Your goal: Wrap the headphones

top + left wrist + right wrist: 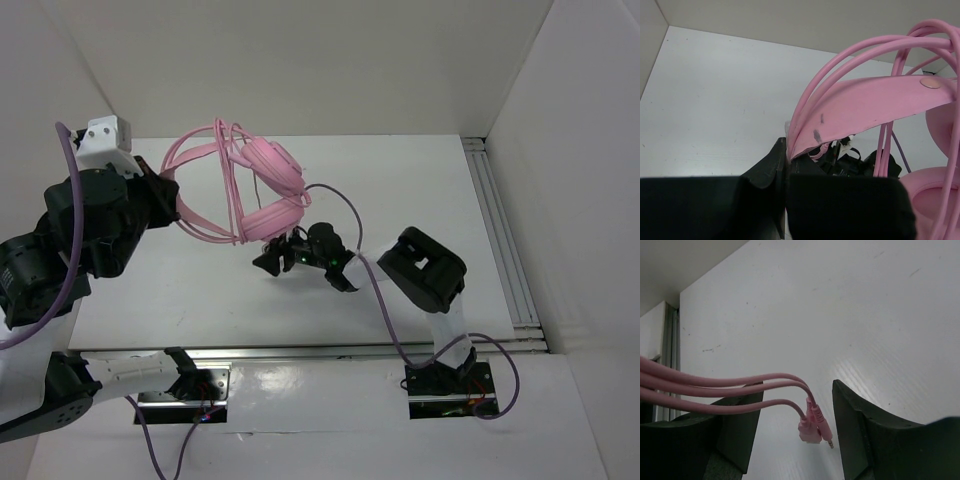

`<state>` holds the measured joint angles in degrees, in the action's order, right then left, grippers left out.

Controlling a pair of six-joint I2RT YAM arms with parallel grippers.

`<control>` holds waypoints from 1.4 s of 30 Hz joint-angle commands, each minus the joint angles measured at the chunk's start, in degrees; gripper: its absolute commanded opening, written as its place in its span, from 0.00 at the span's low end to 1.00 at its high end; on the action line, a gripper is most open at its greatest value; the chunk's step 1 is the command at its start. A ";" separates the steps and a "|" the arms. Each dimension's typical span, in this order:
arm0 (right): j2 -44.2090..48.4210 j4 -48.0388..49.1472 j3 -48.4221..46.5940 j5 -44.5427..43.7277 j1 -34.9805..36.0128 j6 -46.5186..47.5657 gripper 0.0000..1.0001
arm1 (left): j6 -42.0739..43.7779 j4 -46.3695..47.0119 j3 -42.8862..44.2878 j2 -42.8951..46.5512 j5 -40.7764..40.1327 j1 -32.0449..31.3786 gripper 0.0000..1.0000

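Above the table (420,190), at left, the left gripper (785,167) clamps the headphones (275,165) by the cable-looped headband (865,100). The right gripper (797,407) stands wide around the plug (813,427), not yet secured.

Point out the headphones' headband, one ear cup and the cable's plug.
headband (870,102), left wrist view, flat band's middle.
ear cup (272,220), top external view, the nearer cup's middle.
plug (817,422), right wrist view, pink jack body.

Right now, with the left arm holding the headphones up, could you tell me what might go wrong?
The left gripper pinches only the thin edge of the headband, so the headphones could twist or slip out. The plug hangs loose between the fingers of the open right gripper, so closing may miss it.
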<state>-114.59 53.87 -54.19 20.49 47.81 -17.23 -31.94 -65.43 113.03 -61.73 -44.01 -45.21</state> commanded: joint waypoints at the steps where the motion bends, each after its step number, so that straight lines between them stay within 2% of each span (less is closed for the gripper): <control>1: -2.92 3.95 -2.23 0.61 0.62 -0.87 0.65 | -3.92 7.77 3.69 0.48 0.24 -0.23 0.00; 4: -5.56 5.45 -2.75 0.08 0.62 -2.37 0.57 | -3.92 7.77 4.21 0.48 -0.28 -0.23 0.00; 8: -5.56 7.38 -1.28 0.08 0.62 -3.59 0.26 | -3.92 6.55 4.21 0.48 -3.36 -0.23 0.00; 9: -5.56 8.26 -0.31 0.08 0.62 -3.60 0.11 | -3.92 6.54 4.21 0.48 -4.15 -0.23 0.00; 11: -4.51 12.11 3.45 0.08 0.62 -4.73 0.02 | -3.92 6.54 4.21 0.48 -6.16 -0.23 0.00; 16: 1.71 15.13 9.54 -1.24 2.45 -5.27 0.00 | -5.05 7.06 2.89 -0.14 -9.07 -0.23 0.00; 20: 6.73 12.24 14.10 -3.26 5.97 -3.60 0.00 | -4.36 9.00 2.89 -3.38 -13.72 -0.23 0.00; 24: 11.74 8.89 17.19 -7.03 11.41 -2.46 0.00 | -2.25 11.28 6.23 -8.82 -13.74 2.83 0.00; 28: 18.42 2.14 18.51 -12.91 17.73 1.14 0.00 | 0.48 13.92 6.07 -12.17 -10.84 7.58 0.00; 30: 23.86 -2.68 20.00 -18.28 20.64 2.64 0.00 | 0.48 14.45 4.83 -14.46 -7.07 10.39 0.00; 33: 28.71 -7.44 20.00 -19.69 24.43 4.66 0.00 | -1.98 15.50 1.59 -15.86 1.34 18.73 0.00; 34: 29.76 -8.85 20.00 -20.22 25.13 4.67 0.00 | -2.59 16.12 0.45 -15.87 2.25 19.63 0.00; 38: 33.90 -14.92 19.13 -17.68 27.07 5.98 0.00 | -4.78 17.26 -3.34 -18.24 7.08 24.55 0.00; 42: 35.21 -21.07 15.18 -14.87 27.60 8.18 0.00 | -5.67 18.93 -10.70 -18.25 8.76 25.70 0.00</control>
<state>-81.19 38.50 -35.79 4.45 74.61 -11.75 -33.01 -55.24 104.07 -81.17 -38.76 -19.81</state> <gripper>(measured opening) 0.146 0.104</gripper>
